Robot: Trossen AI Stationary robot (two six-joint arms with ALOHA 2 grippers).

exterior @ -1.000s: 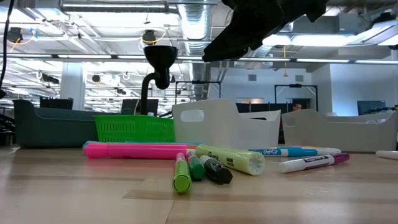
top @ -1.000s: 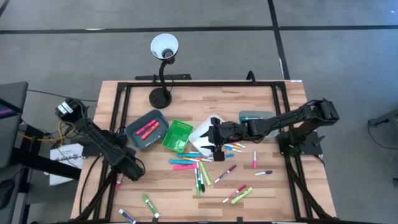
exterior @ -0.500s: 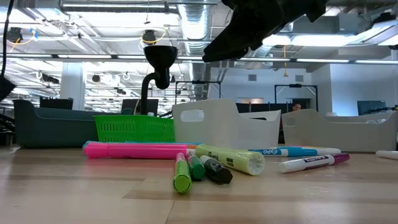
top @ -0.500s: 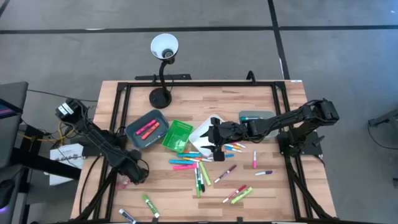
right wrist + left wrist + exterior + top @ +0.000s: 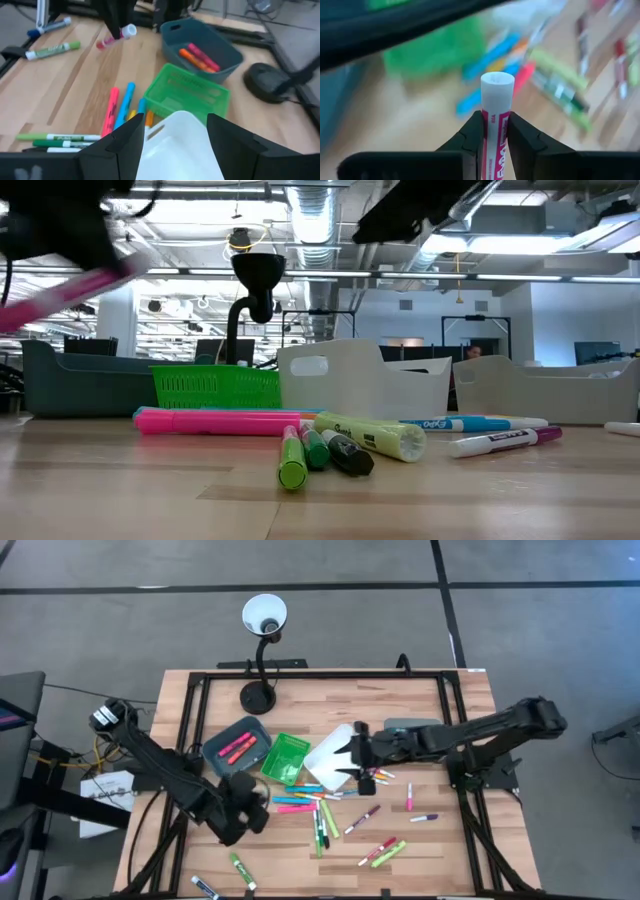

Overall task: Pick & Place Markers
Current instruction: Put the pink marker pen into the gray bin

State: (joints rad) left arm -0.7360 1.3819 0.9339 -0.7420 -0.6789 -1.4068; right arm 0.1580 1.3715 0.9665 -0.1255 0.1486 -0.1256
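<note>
The short pink marker with a white barrel (image 5: 496, 125) sits pinched in the left gripper (image 5: 243, 812) — barrel end pointing out ahead. The dark grey plastic bin (image 5: 236, 748) lies at about twelve o'clock from it. The right gripper (image 5: 362, 758) hangs part open — holding nothing — over the white plastic bin (image 5: 333, 760).

Overhead straight down on whole table (image 5: 420, 700); low, level across tabletop; wrist views close past own fingers; all sharing the green bin (image 5: 285, 758)
</note>
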